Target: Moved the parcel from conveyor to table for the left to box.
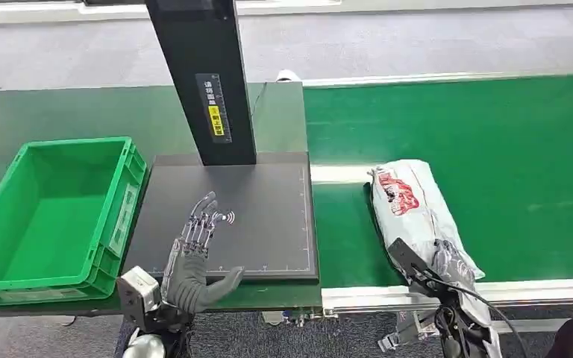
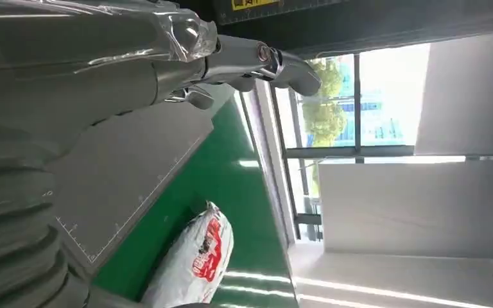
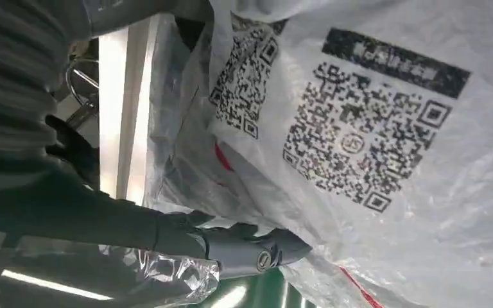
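The parcel (image 1: pixel 418 212), a white plastic mailing bag with red print, lies lengthwise on the green conveyor (image 1: pixel 507 149), just beside the dark mat (image 1: pixel 268 216) that covers the table next to the belt; its near end reaches the conveyor's front rail. That position suits the job: the bag has only to cross the short gap onto the mat, where the other arm can take it. The right hand (image 1: pixel 448 261) is at the near end of the parcel, and in the right wrist view a jointed grey finger (image 3: pixel 257 250) presses against the crinkled plastic under the printed codes. The thumb's tip is hidden by the bag, so whether the hand is fully clamped on it I cannot tell; judging from the contact, a grasp is being made or is already on. The left hand (image 1: pixel 194 257) waits above the near edge of the mat with its fingers (image 1: pixel 203 216) spread and straight, holding nothing, seemingly held ready to receive. On the far side of the mat from the conveyor stands a green crate (image 1: pixel 52 216) with nothing visible in it, placed within the left arm's reach for boxing. A black post (image 1: pixel 205 74) rises from the back of the mat.
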